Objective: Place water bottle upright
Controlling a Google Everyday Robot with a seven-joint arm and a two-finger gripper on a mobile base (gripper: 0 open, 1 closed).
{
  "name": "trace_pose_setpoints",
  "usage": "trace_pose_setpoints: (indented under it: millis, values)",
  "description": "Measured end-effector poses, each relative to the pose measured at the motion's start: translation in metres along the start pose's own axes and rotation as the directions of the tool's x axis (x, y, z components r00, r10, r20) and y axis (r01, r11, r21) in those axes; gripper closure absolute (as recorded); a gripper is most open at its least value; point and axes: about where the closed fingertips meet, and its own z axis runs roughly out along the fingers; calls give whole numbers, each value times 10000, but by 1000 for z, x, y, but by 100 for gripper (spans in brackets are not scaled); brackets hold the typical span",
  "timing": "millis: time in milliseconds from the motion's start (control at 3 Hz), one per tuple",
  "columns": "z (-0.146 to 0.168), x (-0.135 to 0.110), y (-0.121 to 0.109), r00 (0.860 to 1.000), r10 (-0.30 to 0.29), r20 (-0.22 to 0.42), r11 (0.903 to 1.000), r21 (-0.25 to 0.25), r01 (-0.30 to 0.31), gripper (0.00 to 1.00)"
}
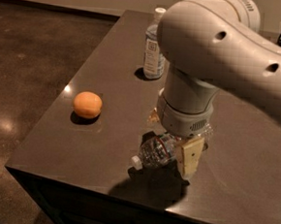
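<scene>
- Pincer (173, 148) is low near the worktop (251, 190) front edge, closing across the water bottle (156, 152).
- Bottle is sideways, white cap (136, 162) pointing front-left.
- Risk: crinkly plastic may buckle or slip while tilting; the edge is near, so a drop could roll off.
- Orange (87, 105) sits left and the labelled bottle (154, 47) behind, both well apart; nothing blocks.

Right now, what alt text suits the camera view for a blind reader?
The robot's gripper is over a clear ribbed plastic water bottle lying on its side near the front edge of the dark table. A round orange fruit sits on the picture's left; a smoother labelled plastic bottle stands upright farther back.
</scene>
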Motion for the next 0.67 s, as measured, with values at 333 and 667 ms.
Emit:
trace_pose_setpoints:
  millis: [333, 667]
  values:
    - [-1, 8, -4, 9991, 402, -155, 9992, -83, -403, 41]
    - [-12, 14, -8, 9951, 987, 23, 9951, -1, -987, 64]
